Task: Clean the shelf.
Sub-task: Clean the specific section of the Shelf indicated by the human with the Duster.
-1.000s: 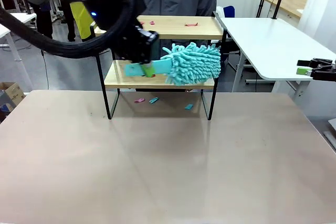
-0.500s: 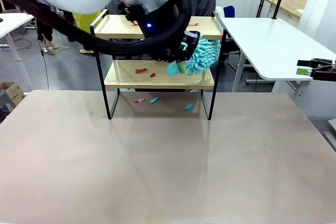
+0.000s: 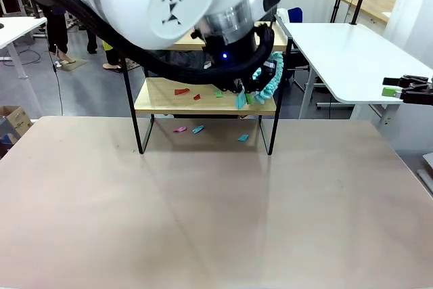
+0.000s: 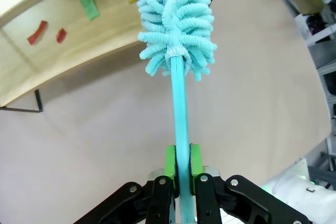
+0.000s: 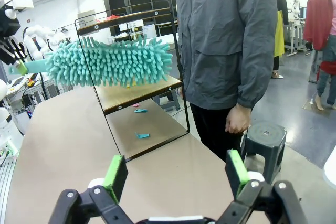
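Left wrist view: your left gripper (image 4: 179,163) clamps the duster (image 4: 176,19), its long axis running up the frame, with the shelf (image 4: 68,51) and scraps (image 4: 37,31) at upper left.

Your left arm (image 3: 169,11) and the duster (image 3: 272,80) blocked the shelf (image 3: 157,103) front at 12 to 1 o'clock. The table (image 3: 203,221) lay open from 3 through 6 to 9 o'clock. A person (image 5: 226,40) stood close behind the shelf.
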You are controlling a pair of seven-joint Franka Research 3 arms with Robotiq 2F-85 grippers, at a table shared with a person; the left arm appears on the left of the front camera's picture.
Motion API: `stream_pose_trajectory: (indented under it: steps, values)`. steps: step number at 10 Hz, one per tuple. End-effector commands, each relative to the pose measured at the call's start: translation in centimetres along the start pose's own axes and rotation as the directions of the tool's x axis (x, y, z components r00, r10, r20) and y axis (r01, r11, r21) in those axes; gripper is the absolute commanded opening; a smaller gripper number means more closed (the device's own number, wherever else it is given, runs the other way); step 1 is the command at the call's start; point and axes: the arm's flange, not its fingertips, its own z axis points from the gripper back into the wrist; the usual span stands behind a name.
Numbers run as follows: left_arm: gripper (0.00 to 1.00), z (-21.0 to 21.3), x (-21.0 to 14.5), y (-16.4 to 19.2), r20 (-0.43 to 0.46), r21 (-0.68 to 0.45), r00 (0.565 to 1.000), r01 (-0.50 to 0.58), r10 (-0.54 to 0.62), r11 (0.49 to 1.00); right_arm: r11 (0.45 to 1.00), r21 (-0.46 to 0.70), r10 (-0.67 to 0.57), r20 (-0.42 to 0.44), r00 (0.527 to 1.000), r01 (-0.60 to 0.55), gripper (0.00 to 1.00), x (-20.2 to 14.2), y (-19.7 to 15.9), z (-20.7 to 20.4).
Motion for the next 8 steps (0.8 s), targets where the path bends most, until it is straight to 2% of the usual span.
stream_pose_trajectory:
  steps: [1,3,6,7,8]
  values:
    - [0.13,-1.1,0.1,-1.7,0.030,0.027,0.999,-0.028,0.027,0.999,1.000,0.001,0.007,0.002,1.000,-0.007,1.00,0.4,0.1,-0.1]
    - [0.13,-3.1,-0.6,-2.2,0.010,0.045,1.000,-0.018,0.017,0.999,1.000,0.001,0.007,0.002,1.000,-0.007,1.00,0.4,0.1,-0.1]
    - [0.13,-4.6,-0.8,-2.0,-0.037,0.068,0.997,-0.060,0.063,0.996,1.000,0.001,0.007,0.002,1.000,-0.007,1.00,0.4,0.1,-0.1]
    - [0.13,-4.1,-1.4,-1.7,-0.033,0.036,0.999,-0.005,0.006,0.999,1.000,0.001,0.007,0.002,1.000,-0.007,1.00,0.4,0.1,-0.1]
    - [0.13,-4.1,-1.4,-1.7,-0.033,0.036,0.999,-0.005,0.006,0.999,1.000,0.001,0.007,0.002,1.000,-0.007,1.00,0.4,0.1,-0.1]
